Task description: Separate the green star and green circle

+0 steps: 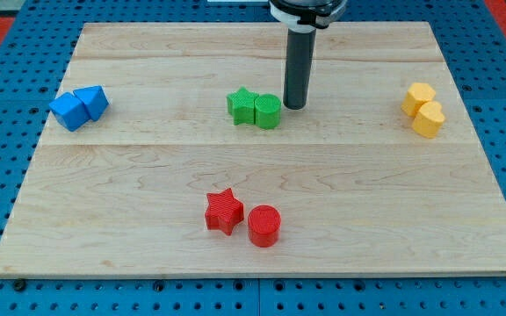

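The green star (242,105) and the green circle (268,111) sit side by side, touching, near the middle of the wooden board (148,175), towards the view's top. The star is on the left, the circle on the right. My tip (295,106) is the lower end of the dark rod, standing just to the right of the green circle, very close to it or touching it.
Two blue blocks (78,107) touch each other at the view's left. Two yellow blocks (423,110) touch at the right. A red star (223,211) and a red circle (263,225) sit together near the bottom. Blue pegboard surrounds the board.
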Available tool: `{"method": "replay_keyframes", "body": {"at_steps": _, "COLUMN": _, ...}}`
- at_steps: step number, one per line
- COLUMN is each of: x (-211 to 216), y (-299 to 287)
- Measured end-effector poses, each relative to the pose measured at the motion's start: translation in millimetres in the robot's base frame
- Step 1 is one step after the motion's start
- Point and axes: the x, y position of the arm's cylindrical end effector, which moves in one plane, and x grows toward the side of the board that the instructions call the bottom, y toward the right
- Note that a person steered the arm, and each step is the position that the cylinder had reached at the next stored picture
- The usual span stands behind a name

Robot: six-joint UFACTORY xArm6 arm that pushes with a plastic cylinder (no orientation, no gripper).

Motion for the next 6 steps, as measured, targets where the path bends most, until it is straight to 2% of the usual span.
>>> {"method": "replay_keyframes", "body": {"at_steps": 1, "x": -4.1, "y": 3.3}}
{"method": "replay_keyframes", "body": {"at_steps": 2, "x": -39.7, "y": 8.1}}
{"method": "replay_keyframes", "body": {"at_steps": 3, "x": -48.9, "y": -32.2}}
{"method": "replay_keyframes", "body": {"at_steps": 5, "x": -47.8, "y": -49.7}}
{"method": "replay_keyframes", "body": {"at_steps": 6, "x": -31.8, "y": -81.7}}
